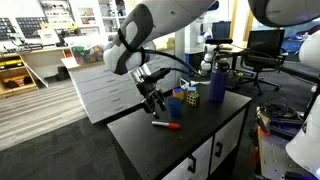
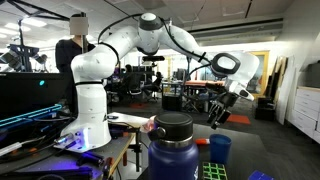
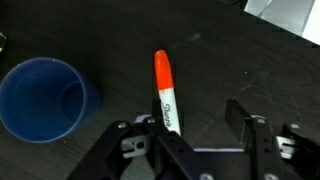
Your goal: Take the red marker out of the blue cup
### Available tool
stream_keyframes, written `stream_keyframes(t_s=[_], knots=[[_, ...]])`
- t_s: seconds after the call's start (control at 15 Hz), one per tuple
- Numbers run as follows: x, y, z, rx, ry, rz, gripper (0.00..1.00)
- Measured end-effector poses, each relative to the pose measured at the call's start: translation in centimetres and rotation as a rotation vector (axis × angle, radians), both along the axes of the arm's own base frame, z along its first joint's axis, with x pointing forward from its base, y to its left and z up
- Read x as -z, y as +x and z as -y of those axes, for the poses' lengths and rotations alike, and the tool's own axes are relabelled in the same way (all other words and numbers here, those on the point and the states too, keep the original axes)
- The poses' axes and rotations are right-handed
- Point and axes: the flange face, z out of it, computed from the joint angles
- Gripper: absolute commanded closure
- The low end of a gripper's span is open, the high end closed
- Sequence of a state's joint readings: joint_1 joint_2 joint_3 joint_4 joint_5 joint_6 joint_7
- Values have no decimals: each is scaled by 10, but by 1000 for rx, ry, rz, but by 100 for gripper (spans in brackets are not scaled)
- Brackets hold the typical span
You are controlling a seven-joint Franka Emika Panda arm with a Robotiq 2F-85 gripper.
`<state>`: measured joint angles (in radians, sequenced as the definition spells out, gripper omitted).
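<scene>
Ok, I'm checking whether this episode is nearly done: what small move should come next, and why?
Probably lift the end effector straight up and clear. The red marker already lies flat on the table beside the blue cup, which looks empty in the wrist view, and the jaws stand open, holding nothing.

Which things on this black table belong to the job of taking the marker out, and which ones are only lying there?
Belong to the job:
- red marker, lying flat beside the cup, already out
- blue cup, nothing inside
- gripper, open above the marker

Only lying about:
- dark blue bottle
- multicoloured puzzle cube
</scene>
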<state>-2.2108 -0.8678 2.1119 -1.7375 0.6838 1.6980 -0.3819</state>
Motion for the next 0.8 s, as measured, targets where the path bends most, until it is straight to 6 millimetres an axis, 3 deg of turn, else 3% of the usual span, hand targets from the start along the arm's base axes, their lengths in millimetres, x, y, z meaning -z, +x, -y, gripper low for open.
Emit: stream_keyframes(t_s=[0.2,0.8], knots=[[-4,5,2,-7,-15,39,9],[-5,6,1,-9,-17,44,9]])
